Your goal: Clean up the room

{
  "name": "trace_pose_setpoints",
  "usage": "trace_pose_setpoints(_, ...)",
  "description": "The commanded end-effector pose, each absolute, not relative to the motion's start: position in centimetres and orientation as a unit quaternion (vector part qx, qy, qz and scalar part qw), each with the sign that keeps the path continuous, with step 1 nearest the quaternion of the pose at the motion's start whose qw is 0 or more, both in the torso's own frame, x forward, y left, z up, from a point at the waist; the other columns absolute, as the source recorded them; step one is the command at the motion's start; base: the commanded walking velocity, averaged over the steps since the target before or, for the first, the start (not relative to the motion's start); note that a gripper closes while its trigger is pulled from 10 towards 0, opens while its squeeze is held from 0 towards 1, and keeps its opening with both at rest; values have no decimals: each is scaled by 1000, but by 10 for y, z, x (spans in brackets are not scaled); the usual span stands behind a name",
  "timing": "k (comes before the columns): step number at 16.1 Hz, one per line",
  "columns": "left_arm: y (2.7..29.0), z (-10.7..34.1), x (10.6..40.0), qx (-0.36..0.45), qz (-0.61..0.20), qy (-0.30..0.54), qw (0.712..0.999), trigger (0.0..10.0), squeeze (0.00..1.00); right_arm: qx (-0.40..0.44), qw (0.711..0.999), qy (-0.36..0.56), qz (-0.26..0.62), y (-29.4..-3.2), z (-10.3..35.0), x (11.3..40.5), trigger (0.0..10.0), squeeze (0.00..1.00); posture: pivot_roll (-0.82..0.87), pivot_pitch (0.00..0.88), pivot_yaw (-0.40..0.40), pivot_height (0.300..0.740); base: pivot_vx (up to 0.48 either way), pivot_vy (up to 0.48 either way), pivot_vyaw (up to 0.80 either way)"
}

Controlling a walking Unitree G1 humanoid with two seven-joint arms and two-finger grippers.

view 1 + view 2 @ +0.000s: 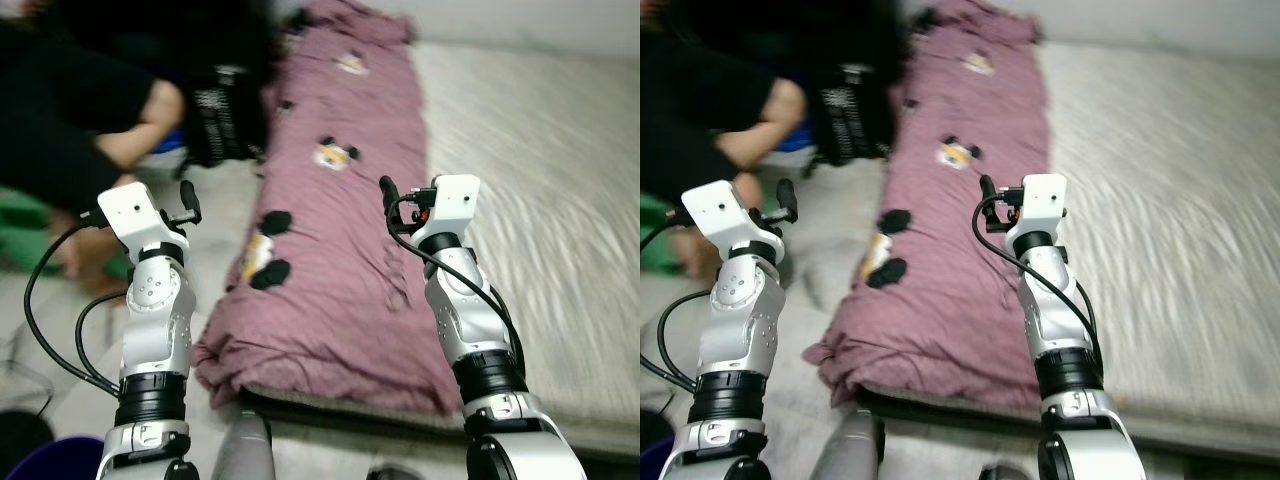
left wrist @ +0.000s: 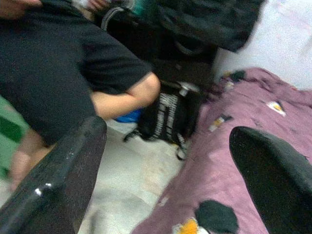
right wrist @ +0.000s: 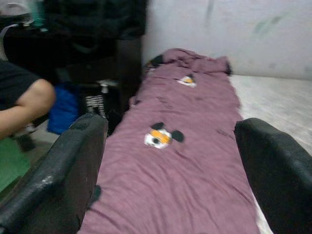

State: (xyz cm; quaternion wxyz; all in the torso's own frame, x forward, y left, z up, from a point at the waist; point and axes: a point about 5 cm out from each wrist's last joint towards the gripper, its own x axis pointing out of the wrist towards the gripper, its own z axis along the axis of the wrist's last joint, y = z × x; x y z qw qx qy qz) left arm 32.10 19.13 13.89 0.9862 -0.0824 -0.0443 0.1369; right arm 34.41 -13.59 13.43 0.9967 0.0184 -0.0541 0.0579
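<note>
A blanket [image 1: 340, 240] lies lengthwise along the left edge of the mattress [image 1: 540, 200], running from the near edge back to the far corner by the wall. The rest of the mattress stretches to its right. On the floor [image 1: 225, 210] just left of the blanket, near its far half, stands a backpack [image 1: 225, 125]. Left of the backpack a person [image 1: 80, 110] crouches on the floor.
</note>
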Motion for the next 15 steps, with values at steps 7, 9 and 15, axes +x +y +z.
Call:
trace_pose_setpoints(7,192,145,324,-69,135,-58,987,10000,0,15,998,-36,46,-140,127,341,10000,0,37,0,-30,740,0,0,0)
trace_pose_setpoints(9,192,145,324,-69,135,-58,987,10000,0,15,998,-36,46,-140,127,341,10000,0,37,0,-30,740,0,0,0)
trace_pose_setpoints(15,192,145,324,-69,135,-58,987,10000,0,15,998,-36,46,-140,127,341,10000,0,37,0,-30,740,0,0,0)
